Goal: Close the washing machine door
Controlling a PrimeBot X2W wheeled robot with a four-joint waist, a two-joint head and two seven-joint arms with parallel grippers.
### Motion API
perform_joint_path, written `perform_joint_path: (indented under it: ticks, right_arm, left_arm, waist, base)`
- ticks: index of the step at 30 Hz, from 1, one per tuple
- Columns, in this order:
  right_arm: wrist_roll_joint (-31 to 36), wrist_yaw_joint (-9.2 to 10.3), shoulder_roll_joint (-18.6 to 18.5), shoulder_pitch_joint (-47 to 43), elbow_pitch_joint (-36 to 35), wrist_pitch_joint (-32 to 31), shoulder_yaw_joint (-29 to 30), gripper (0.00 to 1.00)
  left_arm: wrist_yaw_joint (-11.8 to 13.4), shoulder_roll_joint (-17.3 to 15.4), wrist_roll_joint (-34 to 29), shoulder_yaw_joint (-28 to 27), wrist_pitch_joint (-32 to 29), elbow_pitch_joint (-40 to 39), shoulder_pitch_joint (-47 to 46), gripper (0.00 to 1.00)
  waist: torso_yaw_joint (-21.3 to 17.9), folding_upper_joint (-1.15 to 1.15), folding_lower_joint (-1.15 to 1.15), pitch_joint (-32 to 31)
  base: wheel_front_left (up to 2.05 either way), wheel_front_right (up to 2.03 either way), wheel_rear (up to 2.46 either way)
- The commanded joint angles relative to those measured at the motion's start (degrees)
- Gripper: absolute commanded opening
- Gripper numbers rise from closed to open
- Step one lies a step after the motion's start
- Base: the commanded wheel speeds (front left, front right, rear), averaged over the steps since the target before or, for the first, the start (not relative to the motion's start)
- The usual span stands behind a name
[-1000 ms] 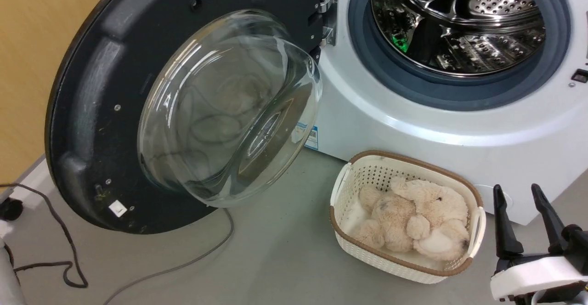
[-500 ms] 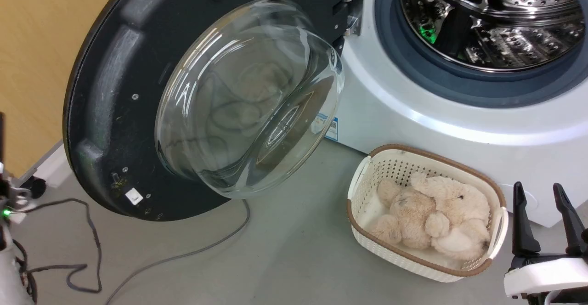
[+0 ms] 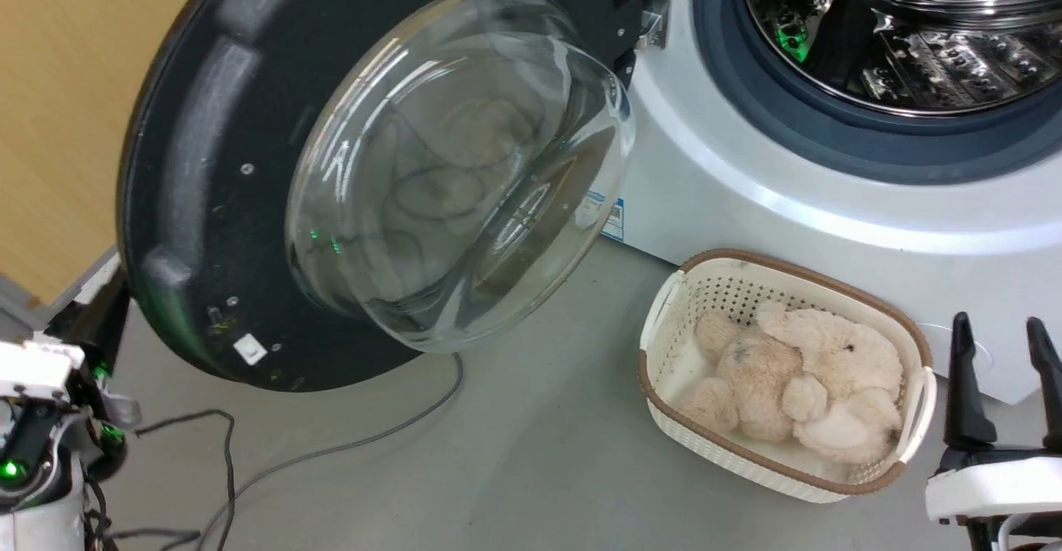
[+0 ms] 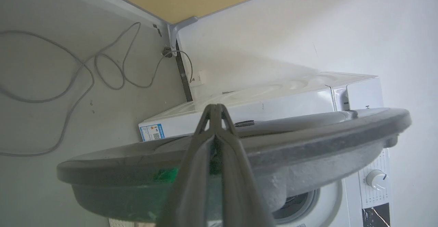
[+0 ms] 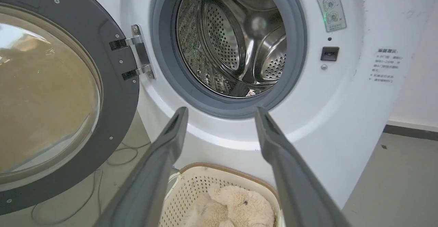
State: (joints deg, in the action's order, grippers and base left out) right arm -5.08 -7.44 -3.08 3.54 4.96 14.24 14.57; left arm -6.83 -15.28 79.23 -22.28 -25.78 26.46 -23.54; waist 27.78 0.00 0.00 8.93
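Observation:
The washing machine door [image 3: 207,161], a black disc with a bulging glass bowl [image 3: 456,169], stands swung wide open to the left of the white washing machine [image 3: 747,202]. The steel drum [image 3: 904,28] is exposed inside its grey-blue seal. My left gripper [image 3: 99,323] is at the door's lower left rim. In the left wrist view its fingers [image 4: 215,110] are shut together with nothing between them, lying across the door's edge [image 4: 308,134]. My right gripper [image 3: 1000,368] stands open at the lower right, away from the door. In the right wrist view its fingers [image 5: 171,141] frame the drum [image 5: 236,39].
A white woven basket [image 3: 689,285] holding a cream plush toy [image 3: 805,377] sits on the grey floor in front of the machine, beside my right gripper. Grey cables [image 3: 332,451] trail across the floor under the door. A tan wall [image 3: 58,78] stands behind the door.
The head camera has shifted, sliding the scene rightward. My left gripper has come down into view at the lower left, reaching the door's rim. The door's opening angle looks unchanged.

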Motion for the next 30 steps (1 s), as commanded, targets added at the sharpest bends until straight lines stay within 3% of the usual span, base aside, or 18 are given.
perform_joint_path:
  ticks: [1, 9, 19, 25, 30]
  right_arm:
    - [-0.31, -0.04, 0.2, 0.85, 0.16, 0.58, 0.36, 1.0]
    - [-0.71, -0.05, 0.2, 0.68, 0.64, 0.75, 1.23, 1.0]
    - [-0.57, -0.05, 0.2, 0.64, 0.77, 0.75, 1.44, 1.0]
    - [-0.6, -0.05, 0.2, 1.4, 1.01, 0.75, 0.82, 1.0]
    - [-0.78, -0.05, 0.2, 1.87, 1.28, 0.75, 0.33, 1.0]
  left_arm:
    - [-0.56, 0.08, 1.61, 0.19, -0.83, -0.05, 0.84, 0.0]
    - [-0.66, 0.11, 2.93, 9.48, -7.05, -8.6, 8.24, 0.0]
    - [-0.66, 0.36, 4.18, 21.65, -11.37, -26.06, 16.31, 0.0]
    - [-0.66, 1.37, 5.05, 28.67, -11.85, -33.13, 17.63, 0.0]
    - [-0.66, 2.22, 4.16, 34.85, -10.8, -35.57, 16.78, 0.0]
  waist:
    - [0.27, 0.0, 0.0, -0.04]
    - [1.27, 0.0, 0.0, -0.94]
    - [2.02, 0.0, 0.0, -1.58]
    - [-0.52, 0.0, 0.0, -1.8]
    - [-4.86, 0.0, 0.0, -2.01]
  base:
    - [0.0, 0.0, 0.0]
    - [0.0, 0.0, 0.0]
    - [0.0, 0.0, 0.0]
    - [0.0, 0.0, 0.0]
    - [0.0, 0.0, 0.0]
